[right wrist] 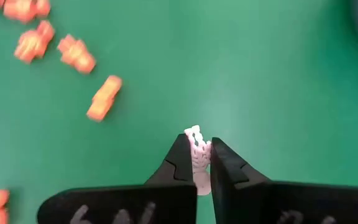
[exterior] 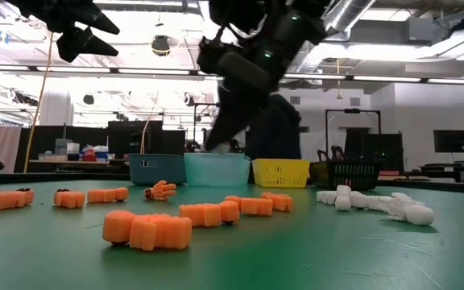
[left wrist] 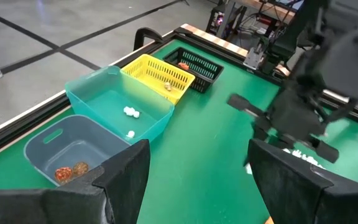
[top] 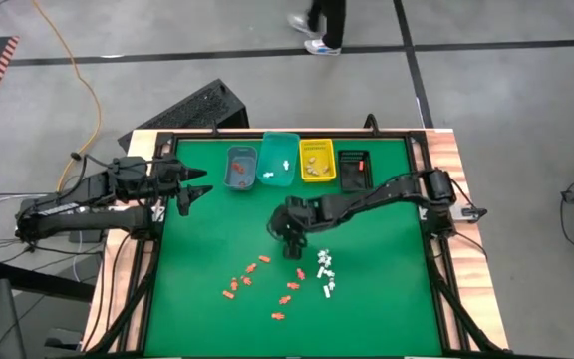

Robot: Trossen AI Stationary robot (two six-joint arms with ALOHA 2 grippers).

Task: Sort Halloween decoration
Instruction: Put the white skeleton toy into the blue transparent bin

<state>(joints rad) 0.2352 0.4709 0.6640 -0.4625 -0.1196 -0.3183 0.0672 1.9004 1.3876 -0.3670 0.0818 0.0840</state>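
Gripping a white piece (right wrist: 196,155) between its two dark fingers (right wrist: 180,163), the right pincer (top: 292,239) sits above the green table (top: 207,239) near its middle, just far-left of the white cluster. Left pincer (top: 195,191) hangs wide open over the far-left part of the table, holding nothing, well apart from the pieces. Halloween decoration mostly lies loose on the table: orange pieces (top: 257,282) scattered in the near-middle, a clump of white pieces (top: 326,272) just right of them. In the low view the orange ones (exterior: 147,229) lie in front and the white ones (exterior: 377,201) off to the right. Four bins line the far edge, left to right: blue bin (top: 241,170), teal bin (top: 279,160), yellow basket (top: 317,162), black basket (top: 354,168). Left wrist view shows brownish pieces (left wrist: 70,170) in the blue bin, white bits (left wrist: 130,112) in the teal bin, something small in the yellow basket, possibly tan, hard to tell, and an orange piece (left wrist: 183,64) in the black basket. A person's legs (top: 319,25) show on the floor beyond the table.
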